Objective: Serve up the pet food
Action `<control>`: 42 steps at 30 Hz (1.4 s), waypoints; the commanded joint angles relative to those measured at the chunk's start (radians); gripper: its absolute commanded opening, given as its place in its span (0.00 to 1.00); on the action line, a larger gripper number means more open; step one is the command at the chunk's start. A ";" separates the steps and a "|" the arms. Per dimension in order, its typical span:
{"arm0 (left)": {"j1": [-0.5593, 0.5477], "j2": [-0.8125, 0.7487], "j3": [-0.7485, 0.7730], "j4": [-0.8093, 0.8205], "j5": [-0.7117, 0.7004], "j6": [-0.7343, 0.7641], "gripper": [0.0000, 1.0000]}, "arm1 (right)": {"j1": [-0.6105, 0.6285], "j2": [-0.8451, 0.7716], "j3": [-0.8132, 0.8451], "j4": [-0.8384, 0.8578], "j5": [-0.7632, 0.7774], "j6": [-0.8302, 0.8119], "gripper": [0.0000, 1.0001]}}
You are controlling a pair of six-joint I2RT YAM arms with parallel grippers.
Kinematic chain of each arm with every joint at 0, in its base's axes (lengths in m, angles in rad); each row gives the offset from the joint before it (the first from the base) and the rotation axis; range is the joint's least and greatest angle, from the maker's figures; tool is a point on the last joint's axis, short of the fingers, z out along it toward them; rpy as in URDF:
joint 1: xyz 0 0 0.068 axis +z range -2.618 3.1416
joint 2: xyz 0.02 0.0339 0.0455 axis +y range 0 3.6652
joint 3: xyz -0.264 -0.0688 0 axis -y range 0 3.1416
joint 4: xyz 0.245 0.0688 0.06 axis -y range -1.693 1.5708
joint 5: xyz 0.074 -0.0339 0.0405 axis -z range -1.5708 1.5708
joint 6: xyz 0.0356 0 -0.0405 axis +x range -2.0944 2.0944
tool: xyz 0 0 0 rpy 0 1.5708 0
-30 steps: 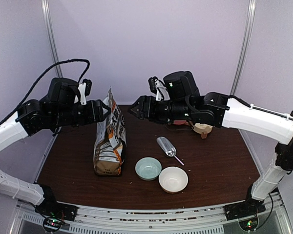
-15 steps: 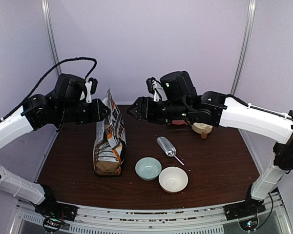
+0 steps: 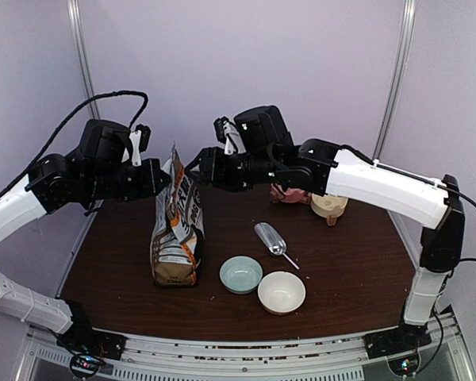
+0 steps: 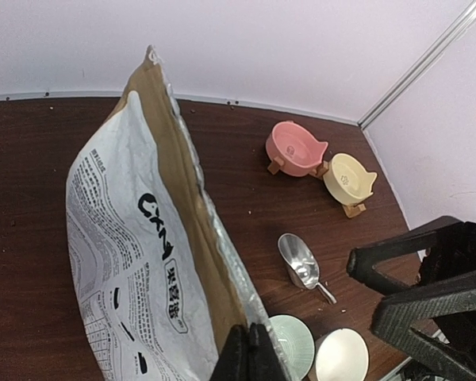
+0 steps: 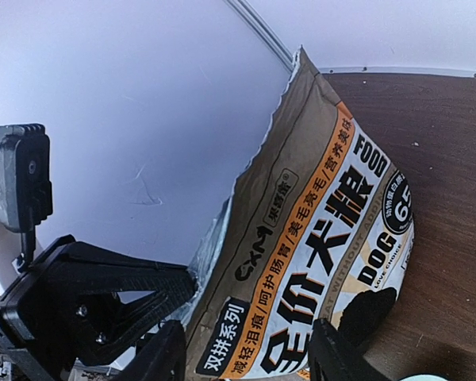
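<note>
The left fingers (image 4: 242,359) are clenched on the foil-lined top edge of the dog-food bag (image 3: 177,230), which stands upright on the tabletop (image 3: 349,254). The right fingers (image 5: 165,353) are spread apart just beside the bag's opposite top edge, gripping nothing. The pet food itself is hidden, so its place cannot be told.

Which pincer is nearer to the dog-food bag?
Left. The left pincer is shut on the bag at its torn top edge; the right pincer stands open at the opposite side of that top, not gripping.
</note>
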 commanded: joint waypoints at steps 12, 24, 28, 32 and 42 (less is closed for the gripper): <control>0.005 -0.033 -0.009 -0.012 -0.005 0.001 0.00 | 0.005 0.188 0.276 -0.019 -0.080 0.001 0.30; 0.005 -0.045 -0.006 -0.018 -0.011 0.008 0.00 | -0.002 0.285 0.374 -0.071 -0.065 -0.003 0.21; 0.005 -0.040 0.001 -0.029 -0.043 0.023 0.00 | -0.003 0.311 0.385 -0.062 -0.087 -0.010 0.15; 0.005 -0.034 0.014 -0.031 -0.047 0.043 0.00 | -0.011 0.352 0.422 -0.077 -0.143 -0.011 0.07; 0.005 -0.023 0.011 -0.014 -0.022 0.069 0.00 | -0.012 0.375 0.425 -0.029 -0.277 -0.047 0.00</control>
